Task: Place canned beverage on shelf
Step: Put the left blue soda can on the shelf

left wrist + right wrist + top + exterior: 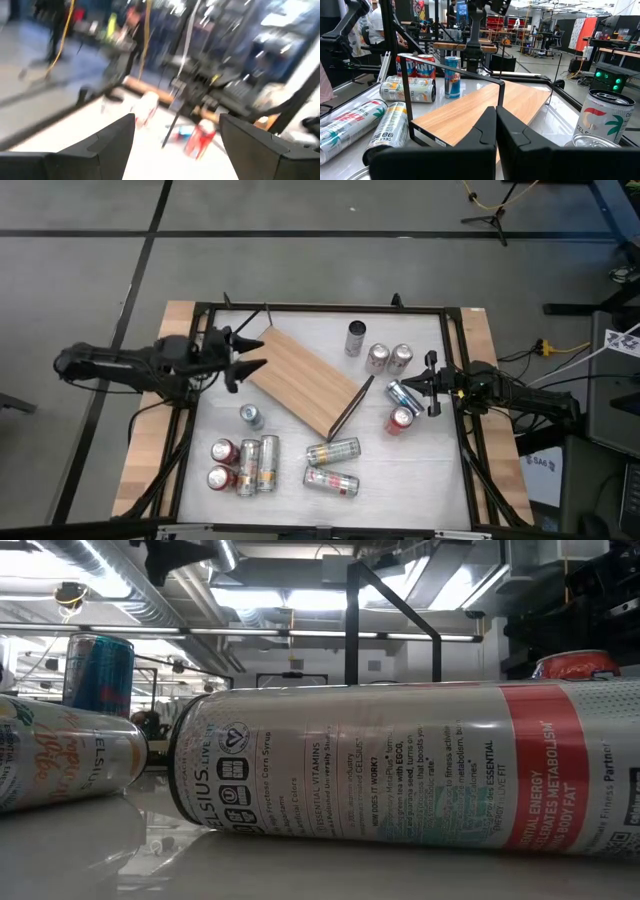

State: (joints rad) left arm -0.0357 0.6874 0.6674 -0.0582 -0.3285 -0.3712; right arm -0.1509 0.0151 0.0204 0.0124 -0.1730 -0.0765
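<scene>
The shelf (303, 381) lies at an angle on the counter (400, 470) between the two arms, its black frame end nearest the right pincer (425, 386). The left pincer (250, 352) hangs at the shelf's other end with its fingers spread and nothing between them. The right pincer is pressed together and empty, with a blue lying can (402, 395) just beside its tip and a red can (400, 421) close by.

Left end effector (257, 352) agape, right (414, 387) closed.
</scene>
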